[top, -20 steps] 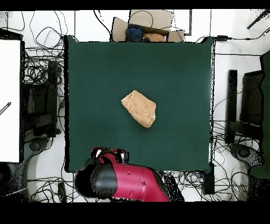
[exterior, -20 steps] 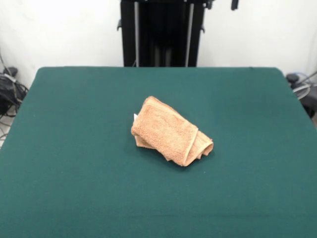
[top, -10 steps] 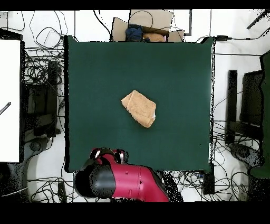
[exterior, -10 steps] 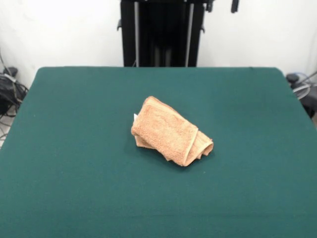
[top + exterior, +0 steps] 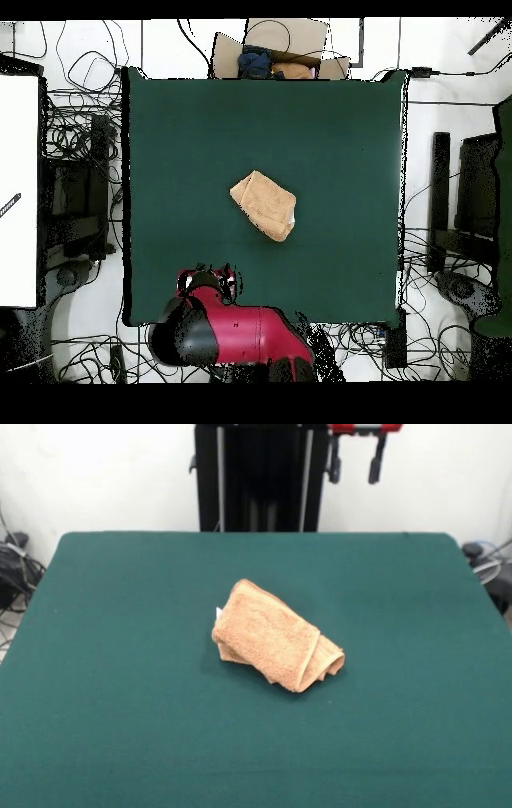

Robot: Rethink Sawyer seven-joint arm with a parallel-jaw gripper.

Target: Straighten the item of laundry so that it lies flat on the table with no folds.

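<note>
The item of laundry [image 5: 276,636] is a peach-orange towel, folded into a thick bundle near the middle of the dark green table [image 5: 120,624]. A bit of white tag shows at its left edge. From above, the item of laundry [image 5: 264,204] lies at the centre of the table [image 5: 330,130]. My gripper [image 5: 354,464] hangs high at the top edge of the front view, above the table's far side and well away from the towel. Its two dark fingers stand apart with nothing between them. In the overhead view the gripper [image 5: 207,283] sits over the table's bottom edge.
A cardboard box [image 5: 272,55] with cloths sits beyond the table's top edge in the overhead view. Cables [image 5: 75,150] and equipment crowd the floor on both sides. The red arm [image 5: 235,335] lies below the table's bottom edge.
The gripper has come down into the front view, showing more of its fingers and its red mount. In the overhead view the arm has shifted slightly towards the table. The towel has not moved.
</note>
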